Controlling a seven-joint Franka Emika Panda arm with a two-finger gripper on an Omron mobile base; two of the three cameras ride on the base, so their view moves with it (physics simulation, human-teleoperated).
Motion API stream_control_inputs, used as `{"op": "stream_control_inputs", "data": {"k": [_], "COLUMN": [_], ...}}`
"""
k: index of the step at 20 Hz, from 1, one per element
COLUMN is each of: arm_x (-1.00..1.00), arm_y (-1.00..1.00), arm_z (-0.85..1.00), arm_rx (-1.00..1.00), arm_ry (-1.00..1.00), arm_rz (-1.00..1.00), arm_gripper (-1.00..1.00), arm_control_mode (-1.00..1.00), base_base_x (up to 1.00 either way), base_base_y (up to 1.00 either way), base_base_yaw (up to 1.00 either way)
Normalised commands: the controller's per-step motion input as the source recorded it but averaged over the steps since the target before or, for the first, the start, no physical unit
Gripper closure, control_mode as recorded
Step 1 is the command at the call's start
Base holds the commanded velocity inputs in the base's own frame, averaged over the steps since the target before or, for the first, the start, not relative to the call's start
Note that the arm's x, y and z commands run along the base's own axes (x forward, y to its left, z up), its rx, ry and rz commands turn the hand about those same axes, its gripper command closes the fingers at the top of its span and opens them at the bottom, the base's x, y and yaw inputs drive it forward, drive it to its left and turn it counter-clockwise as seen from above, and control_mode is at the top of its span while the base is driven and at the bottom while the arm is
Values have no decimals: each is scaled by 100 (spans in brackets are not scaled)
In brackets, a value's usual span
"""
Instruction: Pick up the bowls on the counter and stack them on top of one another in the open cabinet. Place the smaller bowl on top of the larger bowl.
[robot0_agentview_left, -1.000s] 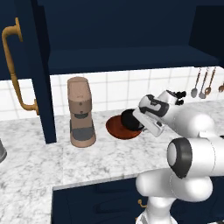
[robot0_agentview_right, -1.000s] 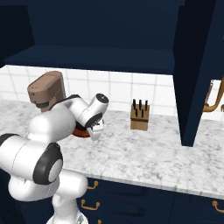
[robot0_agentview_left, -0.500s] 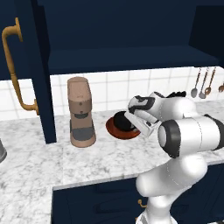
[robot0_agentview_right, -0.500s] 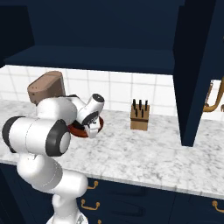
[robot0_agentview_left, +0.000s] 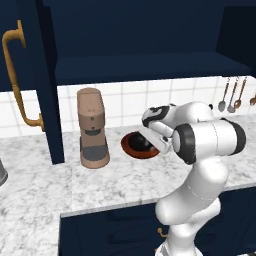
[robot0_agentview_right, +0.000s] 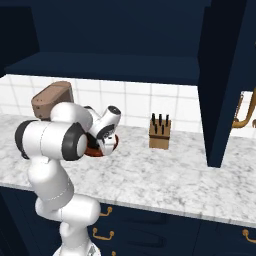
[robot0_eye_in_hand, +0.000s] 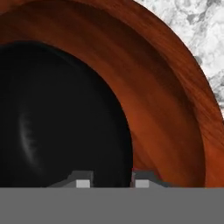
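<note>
1. Over the last second the arm was folded in toward the bowls; the elbow was swung up and forward in both base views, and the pincer (robot0_eye_in_hand: 109, 180) was brought low over the brown bowl (robot0_agentview_left: 135, 145).
2. Brown bowl position was unchanged: on the tabletop (robot0_agentview_left: 40, 185), just beside the coffee machine (robot0_agentview_left: 92, 127), under the open cabinet (robot0_agentview_left: 145, 65).
3. In the hand view the black bowl (robot0_eye_in_hand: 57, 118) was seen sitting inside the brown bowl, its rim line running up between the two fingertips (robot0_eye_in_hand: 82, 179).
4. Pincer state: tips were set slightly apart, straddling the black bowl's rim. Whether the rim was actually clamped could not be told; contact was hidden at the frame edge.
5. Judged meaning for the task: bowls were already nested small-in-large, but on the tabletop, not in the cabinet. A release looked imminent; the shelf (robot0_agentview_right: 125, 67) was not yet loaded.
6. Risk judged: a rim pinch on a glossy bowl could slip on lift.
7. No brands, labels or readable writing were found on the machine, knife block (robot0_agentview_right: 160, 132) or bowls.
</note>
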Motion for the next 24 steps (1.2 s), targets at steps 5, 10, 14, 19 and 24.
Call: {"op": "stream_control_inputs", "data": {"k": [5,10,14,19,24], "arm_x": [-13,-65,0,11,21], "arm_y": [-5,-32,0,0,0], "arm_z": [24,28,-40,-40,-23], "arm_rx": [2,2,-14,-9,-1], "arm_ry": [-1,-1,0,-1,-4], "arm_rz": [0,0,5,3,0], "arm_gripper": [-100,-100,-100,-100,-100], "arm_control_mode": [-100,-100,-100,-100,-100], "base_base_x": [0,0,0,0,0], "base_base_y": [0,0,0,0,0], "base_base_yaw": [0,0,0,0,0]}}
